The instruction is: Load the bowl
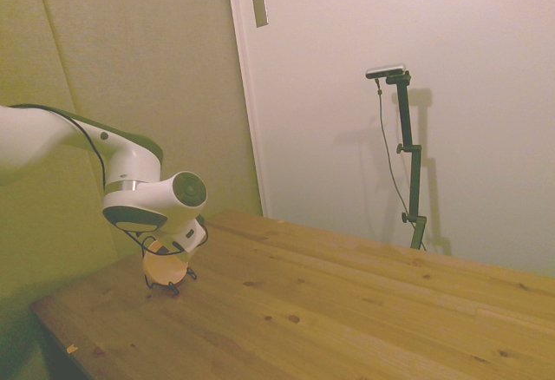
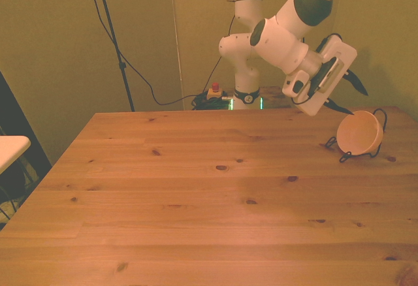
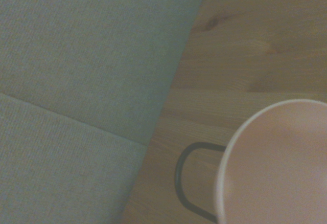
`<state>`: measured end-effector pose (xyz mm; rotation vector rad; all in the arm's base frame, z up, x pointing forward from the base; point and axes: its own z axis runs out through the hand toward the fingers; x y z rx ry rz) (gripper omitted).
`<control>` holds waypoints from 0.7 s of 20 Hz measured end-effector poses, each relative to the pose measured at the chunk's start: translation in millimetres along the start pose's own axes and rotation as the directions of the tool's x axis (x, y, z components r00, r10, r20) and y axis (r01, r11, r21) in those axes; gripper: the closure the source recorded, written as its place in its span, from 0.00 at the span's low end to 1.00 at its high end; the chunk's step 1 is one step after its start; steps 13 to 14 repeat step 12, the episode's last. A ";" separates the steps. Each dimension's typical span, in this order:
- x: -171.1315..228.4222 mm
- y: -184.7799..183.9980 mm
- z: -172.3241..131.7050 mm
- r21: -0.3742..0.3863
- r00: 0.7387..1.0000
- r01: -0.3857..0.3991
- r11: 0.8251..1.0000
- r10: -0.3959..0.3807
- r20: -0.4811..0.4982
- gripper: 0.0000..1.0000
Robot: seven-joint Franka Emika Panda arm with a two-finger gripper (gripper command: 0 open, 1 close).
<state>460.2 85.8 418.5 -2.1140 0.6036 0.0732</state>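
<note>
The pale salmon-pink bowl [image 2: 359, 134] stands tilted on its edge in a thin black wire rack [image 2: 381, 120] near the front view's right table edge. My gripper [image 2: 348, 96] hangs just above and behind the bowl, apart from it, open with nothing between its fingers. In the side view the bowl [image 1: 165, 265] and rack [image 1: 173, 288] sit under the gripper [image 1: 184, 243] at the table's far left. The wrist view shows the bowl [image 3: 276, 173] close up, with a loop of the rack [image 3: 180, 175] beside it.
A padded wall panel [image 3: 76, 81] stands right behind the rack and the table edge. The wooden table [image 2: 196, 188] stretches wide toward the front view's left. A red-buttoned box [image 2: 213, 92] sits by the robot's base.
</note>
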 end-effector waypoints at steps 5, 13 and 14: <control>-34.7 -5.8 -45.5 -0.129 0.983 -0.056 0.990 0.032 -0.182 0.00; -93.5 11.9 -50.3 -0.310 0.917 -0.240 0.920 0.110 -0.384 0.00; -93.5 11.9 -50.3 -0.310 0.917 -0.240 0.920 0.110 -0.384 0.00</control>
